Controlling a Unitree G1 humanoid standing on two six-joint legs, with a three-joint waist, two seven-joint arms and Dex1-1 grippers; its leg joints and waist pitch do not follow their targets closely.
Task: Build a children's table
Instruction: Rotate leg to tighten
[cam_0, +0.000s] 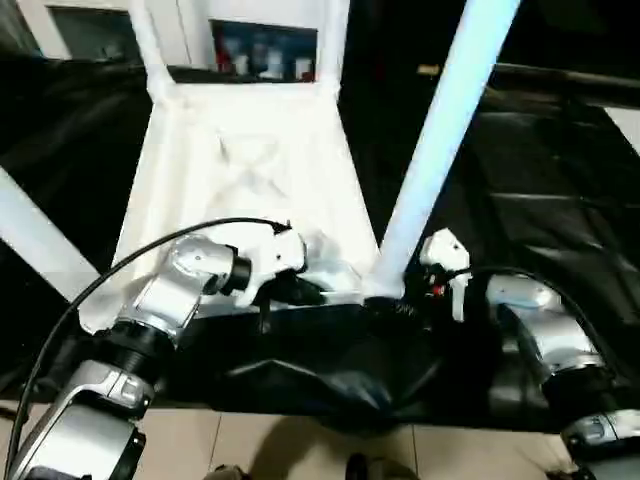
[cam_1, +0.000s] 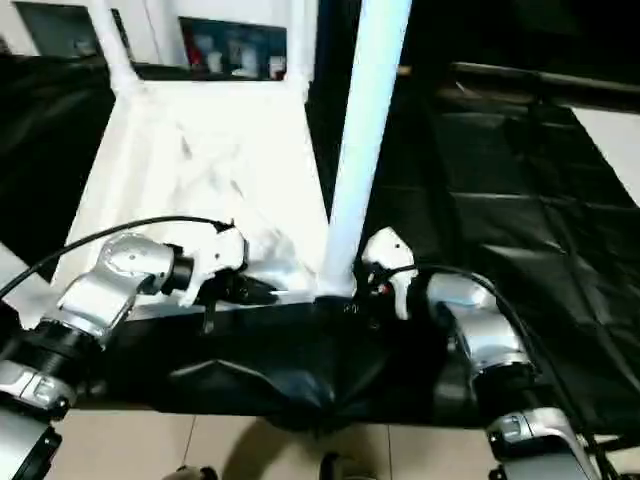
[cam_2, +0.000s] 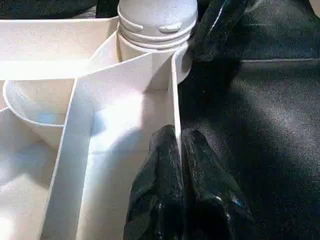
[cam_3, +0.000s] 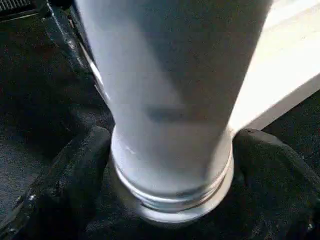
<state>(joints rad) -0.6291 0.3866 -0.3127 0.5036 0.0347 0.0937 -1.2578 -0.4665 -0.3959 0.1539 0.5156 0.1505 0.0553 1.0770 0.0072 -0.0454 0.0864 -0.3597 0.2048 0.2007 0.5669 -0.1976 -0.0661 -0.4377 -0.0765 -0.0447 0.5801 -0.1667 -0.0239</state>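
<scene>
The children's table (cam_0: 250, 180) lay upside down on a worktop (cam_0: 540, 200) covered in black sheeting, its ribbed white underside facing up and its long side running from near to far. Two legs rose from the far corner sockets, one at the far left (cam_0: 148, 45) and one at the far right (cam_0: 330, 40). A third leg (cam_0: 440, 140) stood in the near right corner socket and leaned a little to the right as it rose out of the top of the head views. A fourth leg (cam_0: 40, 240) showed at the near left, slanting out toward the left edge. The left pincer (cam_2: 179, 150) was pinched nearly shut on the thin near rim of the tabletop, one black finger on each side of the wall, just left of the near right socket. The right pincer (cam_3: 170, 165) stood wide, its two fingers set on either side of the base of the near right leg with each finger (cam_3: 75, 175) against the leg's ringed collar, so the leg was clamped between them. Both silver forearms reached in from the near edge.
</scene>
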